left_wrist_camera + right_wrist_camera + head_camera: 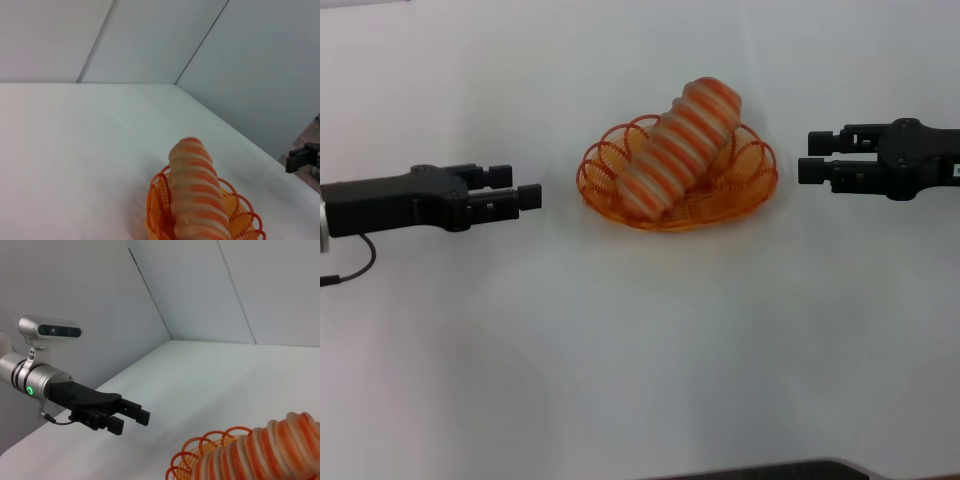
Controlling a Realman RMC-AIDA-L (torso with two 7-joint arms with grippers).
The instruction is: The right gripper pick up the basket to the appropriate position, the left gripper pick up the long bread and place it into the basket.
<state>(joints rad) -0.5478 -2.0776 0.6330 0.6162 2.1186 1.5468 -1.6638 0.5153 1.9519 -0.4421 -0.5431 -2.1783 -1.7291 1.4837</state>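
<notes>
The orange wire basket stands on the white table at the middle back. The long bread, cream with orange stripes, lies slanted in it, one end resting over the far rim. My left gripper hovers to the left of the basket, open and empty, apart from it. My right gripper hovers to the right of the basket, open and empty. The left wrist view shows the bread in the basket and the right gripper far off. The right wrist view shows the left gripper, the bread and the basket.
The white table runs wide in front of the basket. Pale walls close the back and sides. A thin dark cable trails under the left arm. A dark edge shows at the table's front.
</notes>
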